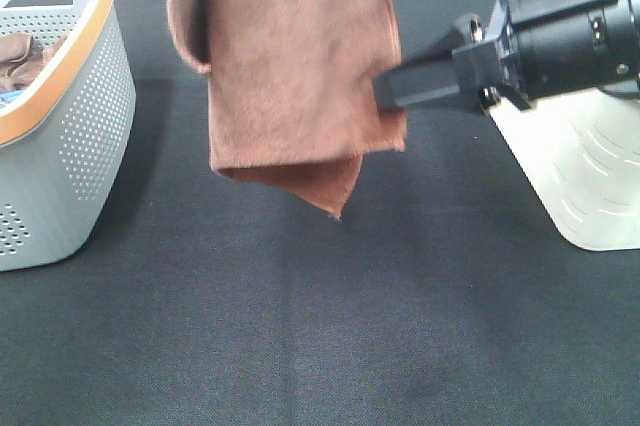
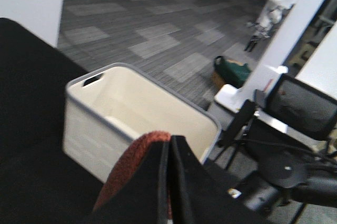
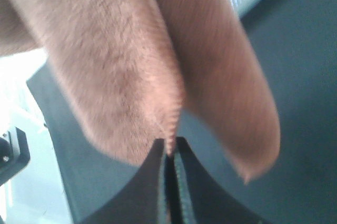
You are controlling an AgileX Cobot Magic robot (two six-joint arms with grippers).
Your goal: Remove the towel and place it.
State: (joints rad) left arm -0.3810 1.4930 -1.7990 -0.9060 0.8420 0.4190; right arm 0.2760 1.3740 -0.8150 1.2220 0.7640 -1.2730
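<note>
The reddish-brown towel point(image 1: 300, 66) hangs folded above the black table, its top running out of the exterior view. My right gripper point(image 1: 385, 89) reaches in from the right and is shut on the towel's right edge. In the right wrist view, the right gripper point(image 3: 168, 148) pinches the towel's point(image 3: 116, 66) hem between closed fingers. The left wrist view has my left gripper point(image 2: 168, 145) shut on a bunched part of the towel point(image 2: 131, 166), high above the table. The left gripper itself is hidden in the exterior view.
A grey perforated basket point(image 1: 60, 126) with an orange rim stands at the left, a brown cloth lump point(image 1: 20, 56) inside it. In the left wrist view a white bin point(image 2: 105, 124) lies below the gripper. A white bin point(image 1: 590, 176) sits at the right.
</note>
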